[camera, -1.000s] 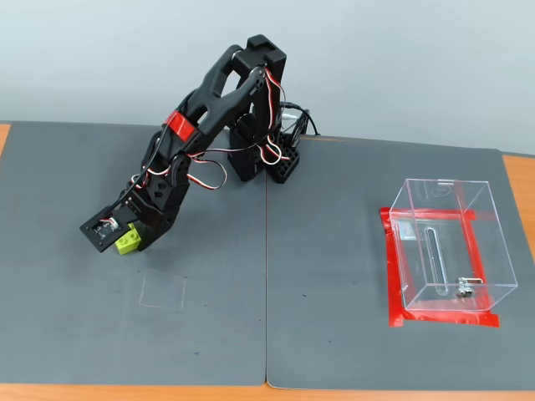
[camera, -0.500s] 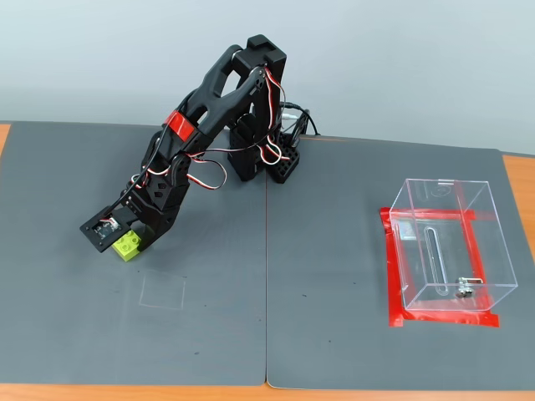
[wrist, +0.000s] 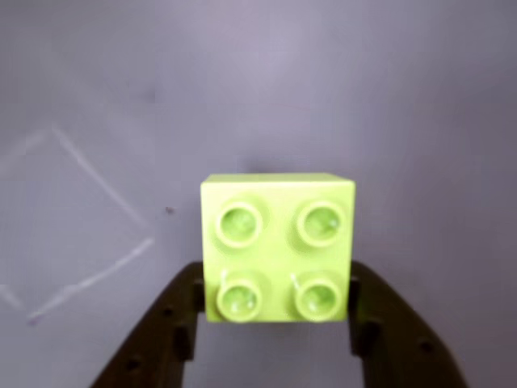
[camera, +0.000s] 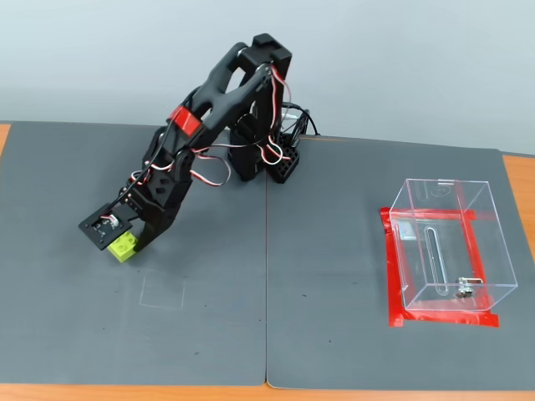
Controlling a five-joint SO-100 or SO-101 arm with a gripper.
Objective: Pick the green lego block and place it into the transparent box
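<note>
Lime green lego block (wrist: 277, 247) sitting between my gripper (wrist: 275, 303) jaws, gripping it; transparent box (camera: 449, 246), right of frame, awaiting delivery.

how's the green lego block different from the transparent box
The green lego block is opaque lime green; the transparent box is clear, so the mat shows through its walls. The block is far smaller than the box. In the wrist view the block sits between the fingers of the gripper, at the fixed view's left; the box stands untouched on red tape at its right. Both are blocky plastic shapes.
</note>
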